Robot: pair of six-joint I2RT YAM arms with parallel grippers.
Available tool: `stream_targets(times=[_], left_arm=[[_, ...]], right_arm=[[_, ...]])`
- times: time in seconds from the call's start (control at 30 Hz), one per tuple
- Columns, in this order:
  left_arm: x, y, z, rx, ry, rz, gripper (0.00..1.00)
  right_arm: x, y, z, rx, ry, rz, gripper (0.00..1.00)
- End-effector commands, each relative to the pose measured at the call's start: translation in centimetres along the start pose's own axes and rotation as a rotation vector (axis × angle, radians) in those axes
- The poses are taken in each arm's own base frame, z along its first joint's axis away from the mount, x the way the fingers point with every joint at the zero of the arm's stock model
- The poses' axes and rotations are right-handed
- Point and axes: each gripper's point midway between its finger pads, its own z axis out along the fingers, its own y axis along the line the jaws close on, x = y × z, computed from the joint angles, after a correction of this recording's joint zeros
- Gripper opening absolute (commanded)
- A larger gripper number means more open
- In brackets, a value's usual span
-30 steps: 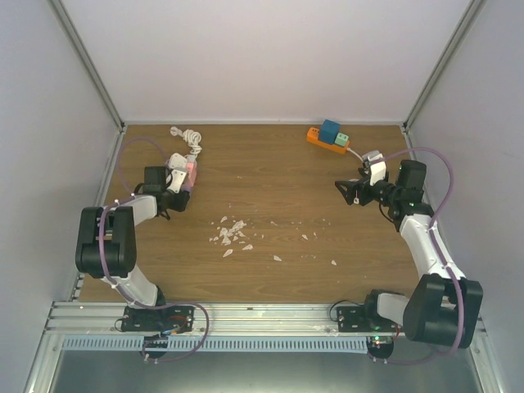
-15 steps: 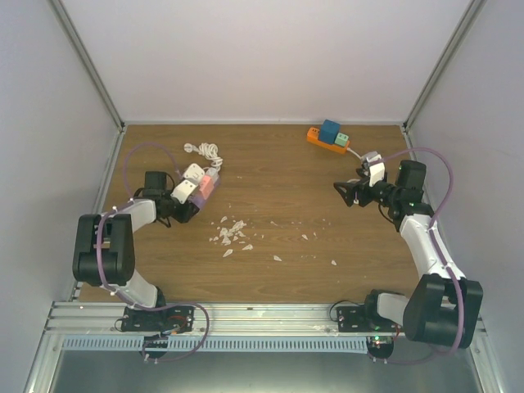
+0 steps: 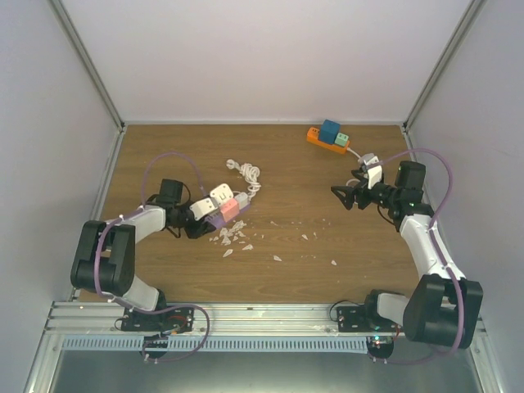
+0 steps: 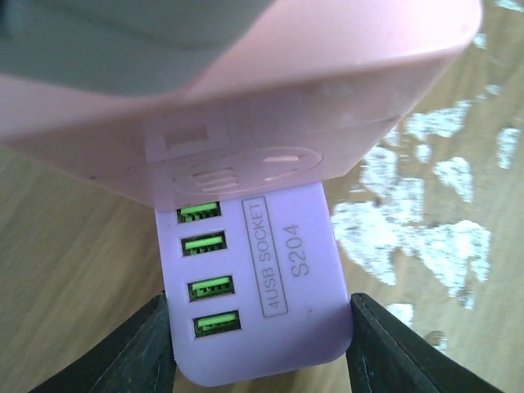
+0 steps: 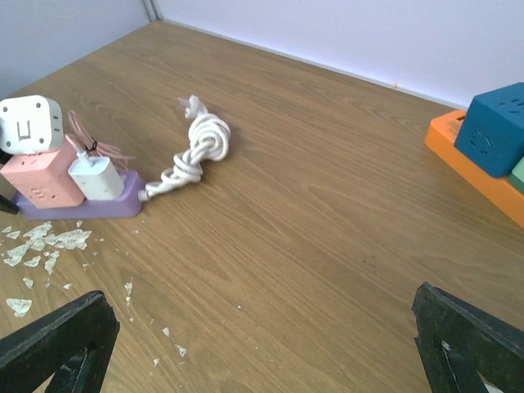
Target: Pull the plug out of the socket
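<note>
The socket strip (image 3: 219, 214) is lying left of the middle of the table (image 3: 286, 172), with plugs (image 5: 96, 178) standing on it, apparently side by side. Its coiled cable (image 3: 246, 172) is trailing behind it, and scraps (image 3: 232, 236) are lying just before it. A second strip (image 3: 327, 139) is sitting at the far right.

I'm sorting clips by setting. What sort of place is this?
Likely a robot lab test cell: a wooden tabletop walled by plain white panels, an aluminium rail along the near edge, and a purple USB socket strip as a prop.
</note>
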Motion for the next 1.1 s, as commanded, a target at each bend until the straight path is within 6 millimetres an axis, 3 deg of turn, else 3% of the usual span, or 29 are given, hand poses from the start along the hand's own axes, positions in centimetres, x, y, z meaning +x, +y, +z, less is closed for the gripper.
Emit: stream_targets(times=[0.0, 0.47, 0.63, 0.87, 1.07], left_arm=[[-0.4, -4.4, 0.2, 0.151, -0.027, 0.14, 0.44], [-0.1, -12.3, 0.4, 0.386, -0.016, 0.401, 0.45], [-0.2, -14.3, 0.6, 0.47, -0.006, 0.488, 0.45], [-1.1, -14.7, 2.0, 0.514, 0.016, 0.502, 0.48], [-2.9, -14.3, 1.2, 0.492, -0.023, 0.454, 0.7]], right_arm=[[-0.9, 1.3, -0.3, -0.052, -0.028, -0.052, 1.0], [-0.8, 4.4, -0.9, -0.204, -0.066, -0.114, 1.0], [-0.6, 5.7, -1.2, -0.269, -0.08, -0.137, 0.99], [-0.2, 6.6, -1.4, -0.311, -0.085, -0.158, 0.99], [-0.1, 7.0, -1.4, -0.322, -0.087, -0.17, 1.0]])
